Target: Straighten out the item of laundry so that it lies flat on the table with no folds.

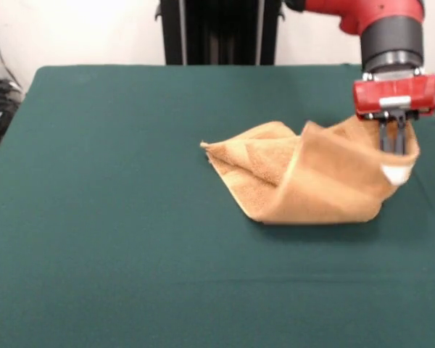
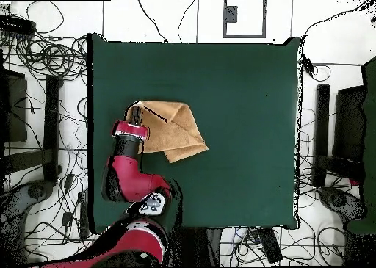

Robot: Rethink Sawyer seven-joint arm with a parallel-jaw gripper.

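The orange-tan towel [image 1: 312, 181] lies folded over on the green table [image 1: 116, 239], right of centre in the front view. Its right corner is lifted off the cloth, with a white label [image 1: 396, 174] hanging there. My gripper [image 1: 394, 145] comes down from above and is shut on that raised corner. From overhead the towel [image 2: 175, 129] sits near the table's [image 2: 242, 118] left side, with the gripper [image 2: 132, 120] at its left end. Part of the towel is doubled on itself, with a fold ridge through the middle.
The table's right edge lies close beyond the gripper in the front view. Cables [image 2: 51, 59] and stands [image 2: 323, 133] surround the table on the floor. The arm's red links [image 2: 128, 177] stretch over the table's near-left part in the overhead view.
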